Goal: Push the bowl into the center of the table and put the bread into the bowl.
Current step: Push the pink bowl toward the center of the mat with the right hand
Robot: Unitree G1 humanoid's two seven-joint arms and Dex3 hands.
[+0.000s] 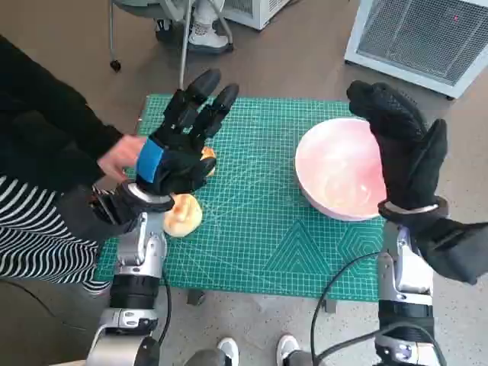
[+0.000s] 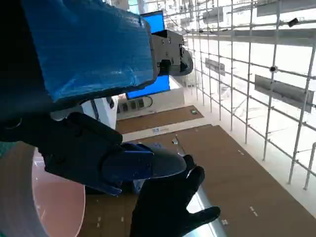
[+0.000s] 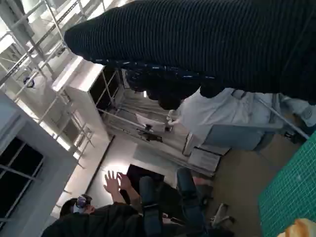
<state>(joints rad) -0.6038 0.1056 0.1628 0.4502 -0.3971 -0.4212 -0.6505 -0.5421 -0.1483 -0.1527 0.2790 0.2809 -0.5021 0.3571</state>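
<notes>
A: Status?

B: Both hands up and empty, fingers apart. Left hand (image 1: 179, 145) hangs over the bread (image 1: 183, 214); right hand (image 1: 404, 145) is raised at the bowl's (image 1: 339, 179) outer side. Neither is touching anything.

A: Bowl position?

B: Off toward my right hand, near the edge of the mat (image 1: 259, 229), not centred. Bread sits just under my left wrist, with a second piece (image 1: 206, 156) mostly hidden behind the palm.

A: Risks?

B: A push from too high tips or rocks the bowl; I need contact low on the wall. An off-line push skews it toward the near edge. Bread looks soft, and a hard grip will crush it.

A: Obstructions?

B: A person's hand (image 1: 118, 158) is right beside my left hand, at the bread. Collision risk if I go down now. A grille unit (image 1: 427, 38) stands beyond my right hand, off the table.
</notes>
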